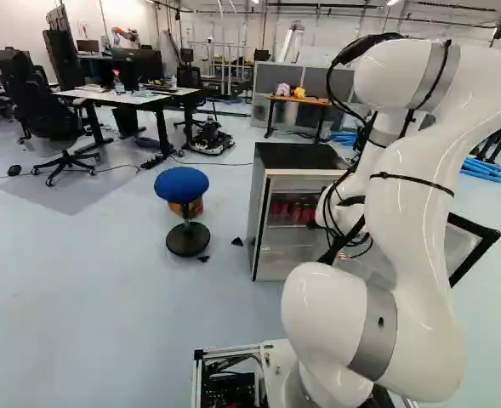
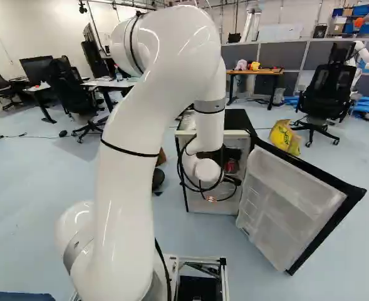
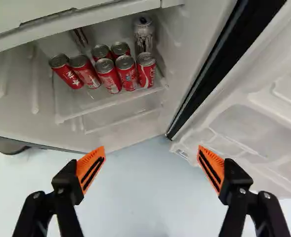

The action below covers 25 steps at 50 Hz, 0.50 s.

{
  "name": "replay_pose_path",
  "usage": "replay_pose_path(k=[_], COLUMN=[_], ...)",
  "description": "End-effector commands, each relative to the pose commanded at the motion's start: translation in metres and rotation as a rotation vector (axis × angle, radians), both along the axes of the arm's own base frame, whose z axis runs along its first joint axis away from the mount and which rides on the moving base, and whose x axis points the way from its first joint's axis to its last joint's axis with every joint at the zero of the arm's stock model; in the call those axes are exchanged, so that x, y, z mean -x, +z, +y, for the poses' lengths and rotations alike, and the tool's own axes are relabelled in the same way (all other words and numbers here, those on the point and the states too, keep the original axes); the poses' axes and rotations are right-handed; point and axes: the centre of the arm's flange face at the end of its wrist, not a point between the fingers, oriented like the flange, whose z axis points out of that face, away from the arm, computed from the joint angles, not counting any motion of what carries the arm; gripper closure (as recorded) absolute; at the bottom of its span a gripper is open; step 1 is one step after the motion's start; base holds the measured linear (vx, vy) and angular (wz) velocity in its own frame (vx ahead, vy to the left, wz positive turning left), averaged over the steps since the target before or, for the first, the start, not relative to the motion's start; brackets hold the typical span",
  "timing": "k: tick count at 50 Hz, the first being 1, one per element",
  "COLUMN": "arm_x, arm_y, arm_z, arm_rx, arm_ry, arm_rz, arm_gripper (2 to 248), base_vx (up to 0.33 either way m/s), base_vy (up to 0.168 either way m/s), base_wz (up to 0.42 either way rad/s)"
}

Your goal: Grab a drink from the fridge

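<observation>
- The fridge (image 1: 276, 262), at the middle of the left base view, has its front open; the step looks to be lining up for the reach in; come square to the shelf (image 3: 110, 103), slowly, minding the ledge (image 3: 76, 22) over the cans
- The end can (image 3: 66, 72), the red 1 farthest from the door, seems a fair pick, with some room on its outer side; set 1 finger on each side, low on the body; squeeze gently, lift a touch, then draw straight out
- The rest of the cans (image 3: 127, 73) stand close together, 5 red in the front row counting the end can, 2 red behind, plus 1 silver can (image 3: 144, 35); a stray finger could topple a neighbour
- The pincer (image 3: 151, 149) has its 2 fingers wide apart, nothing held; the cans lie ahead, beyond its tips, mostly toward the side away from the door; shift that way, then forward, narrowing as needed
- The door (image 2: 291, 200), at the right of the right base view, hangs open; keep the nearer finger off it
</observation>
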Motion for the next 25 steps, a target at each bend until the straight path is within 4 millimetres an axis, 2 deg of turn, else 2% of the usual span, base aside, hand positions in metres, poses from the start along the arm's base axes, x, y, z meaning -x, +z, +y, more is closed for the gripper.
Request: replay_pose_path(k=[25], arm_x=[-0.013], arm_y=[-0.023], arm_z=[0.000], arm_rx=[0.020], arm_ry=[0.011], arm_rz=[-0.078], arm_gripper=[3], base_vx=[0.000], base_vy=[0.000], base_wz=[0.000])
